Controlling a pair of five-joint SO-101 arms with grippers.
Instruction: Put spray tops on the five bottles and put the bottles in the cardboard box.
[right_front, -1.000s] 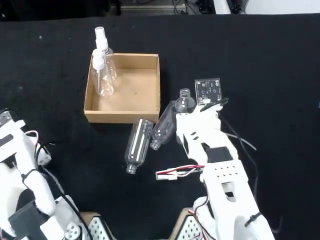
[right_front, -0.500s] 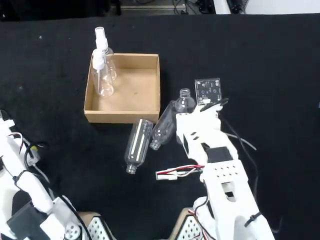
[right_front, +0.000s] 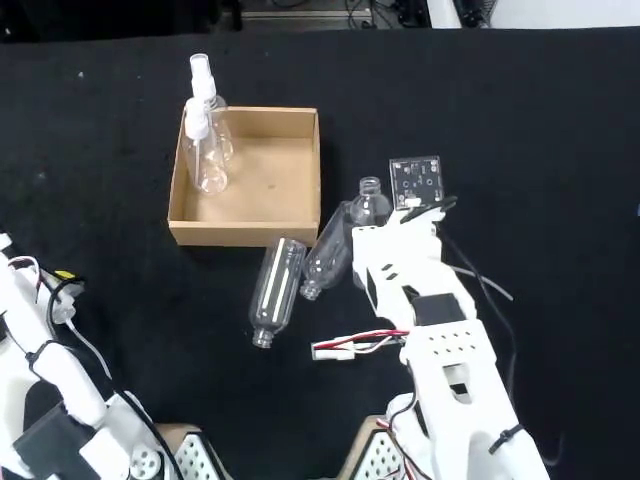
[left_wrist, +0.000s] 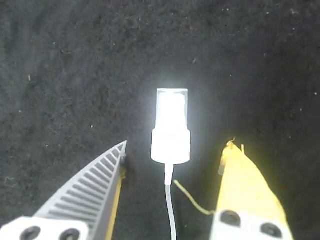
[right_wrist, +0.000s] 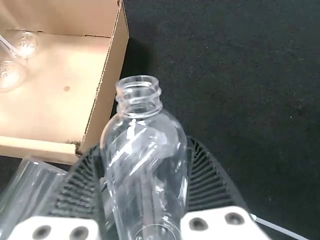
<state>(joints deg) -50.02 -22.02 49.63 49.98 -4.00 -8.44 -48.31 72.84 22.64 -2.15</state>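
The right end effector (right_wrist: 145, 155) is closed on an uncapped clear bottle (right_wrist: 142, 145), which is gripped around its body with the open neck pointing up; in the high view this bottle (right_front: 371, 200) is seen just right of the near right corner of the cardboard box (right_front: 245, 232). The left end effector (left_wrist: 175, 150) is held open low over the black surface (right_front: 520, 120) at the near left; a white spray top (left_wrist: 171, 135) is lying flat between its two fingers, touched by neither, with its thin tube running back toward the wrist. Two capped bottles (right_front: 207, 150) are placed in the far left corner of the box, their spray heads rising past the far wall. Two more uncapped bottles are lying on the surface near the box's near wall; one (right_front: 277, 290) is just beside that wall, and the other (right_front: 328, 255) is lying between the box corner and the right end effector.
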